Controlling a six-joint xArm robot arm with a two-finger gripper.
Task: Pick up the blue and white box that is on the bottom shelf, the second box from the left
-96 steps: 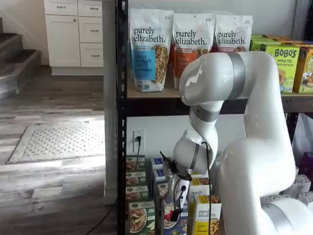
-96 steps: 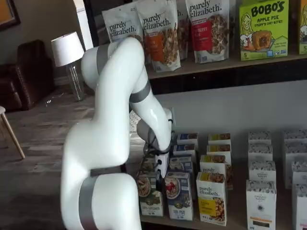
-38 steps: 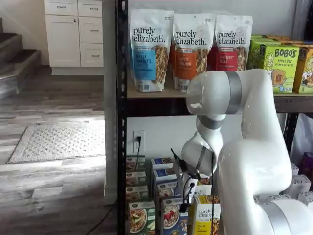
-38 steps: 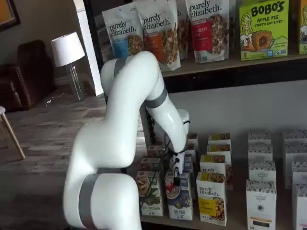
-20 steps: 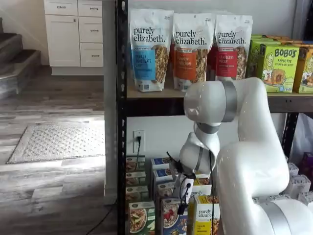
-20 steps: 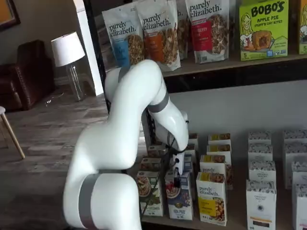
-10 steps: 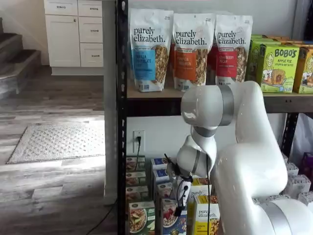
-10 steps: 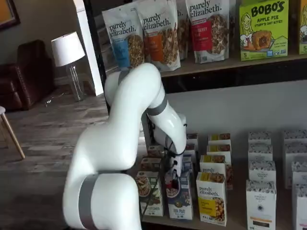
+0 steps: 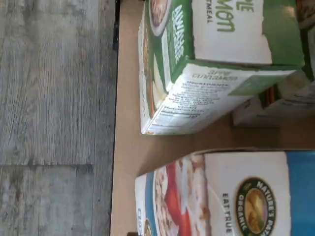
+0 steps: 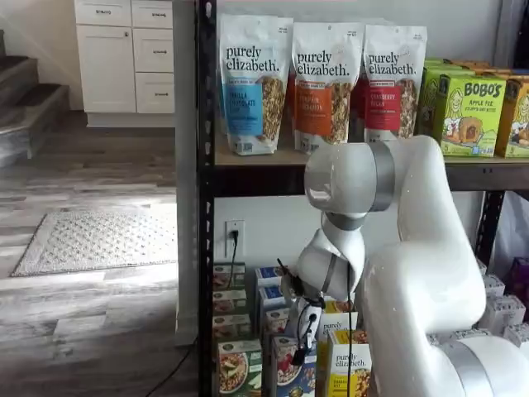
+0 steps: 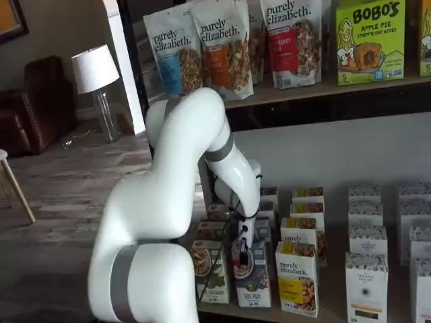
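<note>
The blue and white box (image 11: 254, 281) stands upright at the front of the bottom shelf (image 11: 331, 291), its front showing a cereal bowl with red berries. It also shows in a shelf view (image 10: 287, 369) and close up in the wrist view (image 9: 231, 196). My gripper (image 11: 243, 252) hangs at the box's top edge, black fingers pointing down; it also shows in a shelf view (image 10: 302, 332). I see no plain gap between the fingers, and I cannot tell whether they hold the box.
A green-and-white carton (image 11: 213, 272) stands beside the blue box, a narrow strip of tan board (image 9: 129, 147) between them. A yellow-and-white carton (image 11: 297, 279) stands on its other side. More cartons stand in rows behind. White cartons (image 11: 366, 282) are further right. A black post (image 10: 204, 248) bounds the rack.
Over the last second the arm has drawn in toward the rack and the gripper has come down to the top of the front blue box. The box looks unmoved.
</note>
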